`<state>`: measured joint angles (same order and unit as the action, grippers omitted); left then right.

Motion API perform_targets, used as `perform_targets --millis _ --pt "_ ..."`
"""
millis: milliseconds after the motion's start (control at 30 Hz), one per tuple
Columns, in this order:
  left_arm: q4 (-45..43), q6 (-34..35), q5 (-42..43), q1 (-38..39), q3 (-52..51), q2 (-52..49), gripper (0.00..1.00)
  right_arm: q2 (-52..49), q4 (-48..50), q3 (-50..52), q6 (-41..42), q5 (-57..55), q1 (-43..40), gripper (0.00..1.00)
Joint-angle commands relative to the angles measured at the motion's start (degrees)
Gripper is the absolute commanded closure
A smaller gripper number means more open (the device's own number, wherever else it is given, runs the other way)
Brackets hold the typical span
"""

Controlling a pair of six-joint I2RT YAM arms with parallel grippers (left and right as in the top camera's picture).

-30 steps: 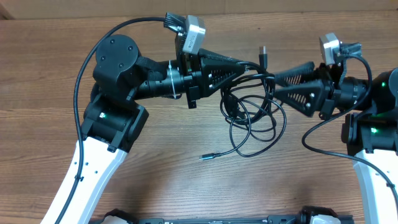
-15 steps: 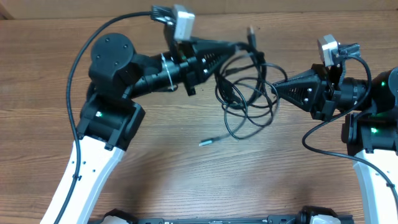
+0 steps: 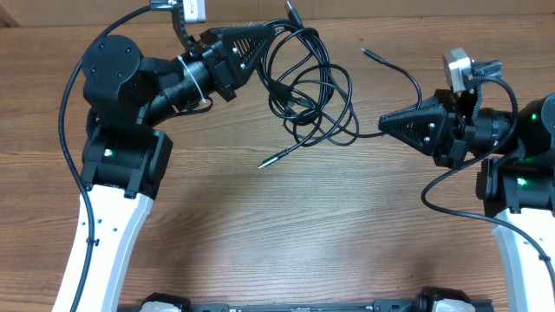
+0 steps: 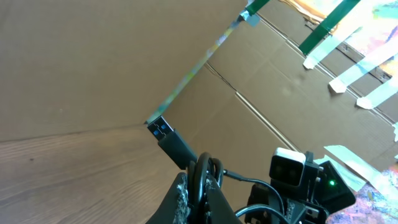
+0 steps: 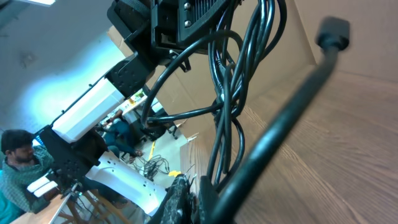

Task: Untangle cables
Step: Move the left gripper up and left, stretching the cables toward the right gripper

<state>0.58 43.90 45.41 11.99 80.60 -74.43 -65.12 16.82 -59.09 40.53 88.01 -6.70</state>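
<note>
You won't find any readable text, label, brand or number here: nothing legible shows on the cables (image 3: 299, 102), the wrist camera (image 3: 460, 65), the cardboard panels (image 4: 273, 87) or the table (image 3: 260, 234).

Brown wood-grain table (image 3: 260, 243). In the air above it, 1 silver-tipped plug end (image 3: 267, 163) of the cables (image 3: 299, 104) near the middle, 1 thin end (image 3: 368, 53) toward the far edge; contact along the loops impossible to judge.

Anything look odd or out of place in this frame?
Nothing is spilled or damaged. The cables are a looped tangle strung between the left claw and the right claw, each pinching a strand. One silver-tipped plug trails loose below the bundle.
</note>
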Motion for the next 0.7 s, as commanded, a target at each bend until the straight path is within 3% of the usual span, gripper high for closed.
perform_targets --millis 0,67,233,533,667 --pt "-0.68 0.11 4.00 -0.31 0.57 0.52 0.96 0.15 0.22 -0.50 -0.35 1.88 0.20 0.59" --pt "-0.68 -1.60 6.88 -0.31 0.57 0.52 0.96 0.15 0.26 -0.50 -0.35 1.79 0.22 0.48" --pt "-1.14 -1.92 10.84 0.24 0.57 0.52 0.96 0.15 0.66 -0.50 -0.35 1.60 0.22 0.47" --pt "-5.11 -4.74 13.92 3.54 0.57 0.50 0.96 0.04 0.63 -0.50 -0.35 0.39 0.22 0.38" --pt "-9.49 -4.72 16.98 3.41 0.57 0.50 0.96 -0.39 0.61 -0.50 -0.33 0.37 0.20 0.40"
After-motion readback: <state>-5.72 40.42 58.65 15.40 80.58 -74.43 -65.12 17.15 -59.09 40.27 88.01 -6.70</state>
